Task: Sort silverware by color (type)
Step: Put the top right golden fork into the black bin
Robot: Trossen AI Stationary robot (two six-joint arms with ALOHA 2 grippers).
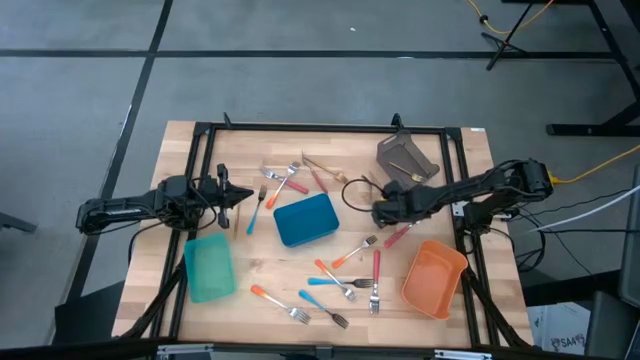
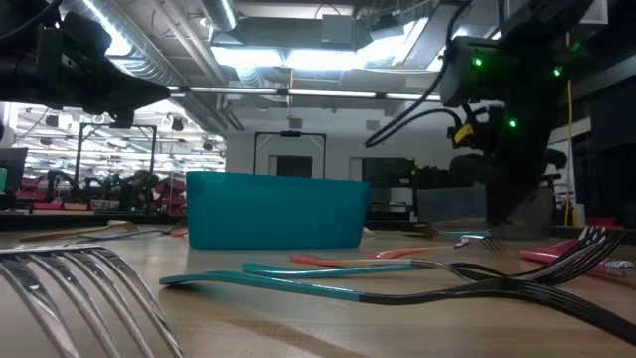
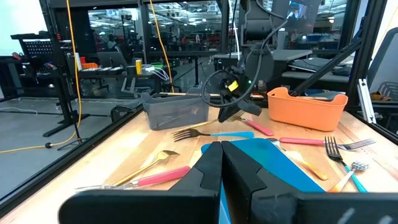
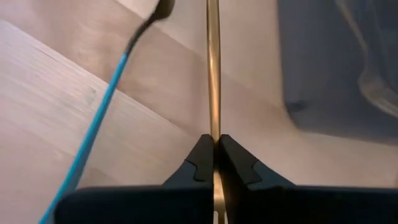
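Note:
Silverware lies scattered over the wooden table: forks with pink and orange handles (image 1: 285,180) near the far edge, a gold piece (image 1: 322,165), a blue-handled one (image 1: 254,212), and several more (image 1: 345,285) toward the near edge. My right gripper (image 1: 378,212) is between the blue bin (image 1: 305,220) and the grey bin (image 1: 405,155), shut on a gold utensil (image 4: 213,74). A blue-handled utensil (image 4: 93,134) lies beside it. My left gripper (image 1: 245,195) is shut on nothing and sits left of the blue bin, with pink-handled and gold forks (image 3: 146,171) in front of it. My right gripper pinches the gold utensil's slim handle (image 4: 213,127) between its two fingertips, slanting down from the table's right. The handle runs straight ahead from the fingers, in line with them, with the grey bin (image 4: 342,56) beside its far part. Whether it rests on the wood I cannot tell.
A teal bin (image 1: 208,268) sits near the left front and an orange bin (image 1: 433,278) near the right front. The grey bin holds a gold fork. A black cable loop (image 1: 355,190) lies by the right gripper. A black frame (image 1: 300,128) edges the table.

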